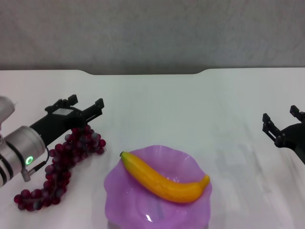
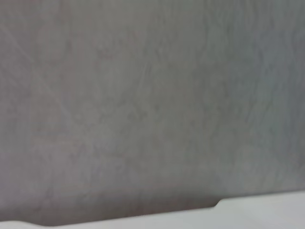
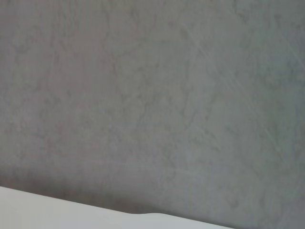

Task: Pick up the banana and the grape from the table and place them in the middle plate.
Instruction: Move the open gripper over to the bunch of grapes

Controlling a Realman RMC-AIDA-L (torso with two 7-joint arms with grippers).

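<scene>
The yellow banana [image 1: 164,181] lies across the purple scalloped plate [image 1: 128,193] at the front centre of the white table [image 1: 190,109], its dark stem tip toward the left. The bunch of dark red grapes [image 1: 71,150] lies on the table left of the plate, trailing toward the front left. My left gripper [image 1: 86,102] is open and hovers over the far end of the bunch, and its arm hides part of the grapes. My right gripper [image 1: 282,115] is open and empty at the right edge, well away from the plate. Both wrist views show neither fruit nor plate.
The table's far edge has a notch [image 1: 143,72] with a grey wall behind it. The left wrist view shows that wall and a strip of the table edge [image 2: 257,202]; the right wrist view shows the same kind of strip [image 3: 47,210].
</scene>
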